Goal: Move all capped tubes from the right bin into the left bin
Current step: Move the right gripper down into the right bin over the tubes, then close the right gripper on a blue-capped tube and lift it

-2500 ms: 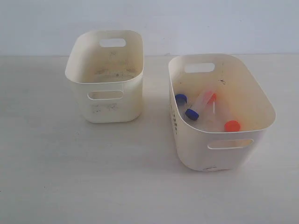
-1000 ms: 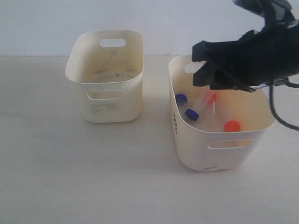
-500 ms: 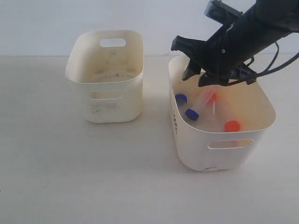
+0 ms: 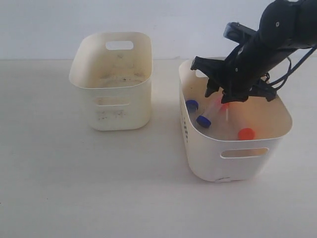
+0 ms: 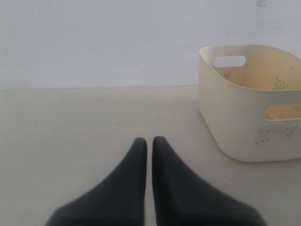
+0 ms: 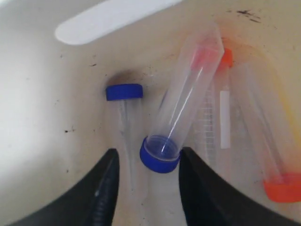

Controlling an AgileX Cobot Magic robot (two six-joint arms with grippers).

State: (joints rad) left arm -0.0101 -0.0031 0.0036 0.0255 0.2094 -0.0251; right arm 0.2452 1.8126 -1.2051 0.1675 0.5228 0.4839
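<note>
The right arm is dropping in from above and its right fingers (image 4: 212, 89) are now dipping inside the right bin (image 4: 198, 144), where a moment ago they were hovering over the rim. That means the first pick is getting underway, while nothing is leaving the bin yet.

In the wrist view the right fingers (image 6: 106, 183) are standing apart, straddling the blue cap (image 6: 160, 155) of a tube lying propped across the others, gripping nothing so far. All four capped tubes are sitting in the right bin, toward the table's (image 4: 99, 188) right edge: this blue one, a second blue-capped tube (image 6: 124, 92) beside it, and two orange-capped tubes (image 6: 282, 188) alongside.

The tubes are looking clear, smooth and round, likely slippery, with ribbed screw caps. Both bins are cream plastic with rounded corners and oval handle slots. The left bin (image 4: 119, 116), smudged grey, is waiting near the table's far edge, apparently holding no tubes.

The left fingers (image 5: 131, 188) are resting pressed almost together, holding nothing.
</note>
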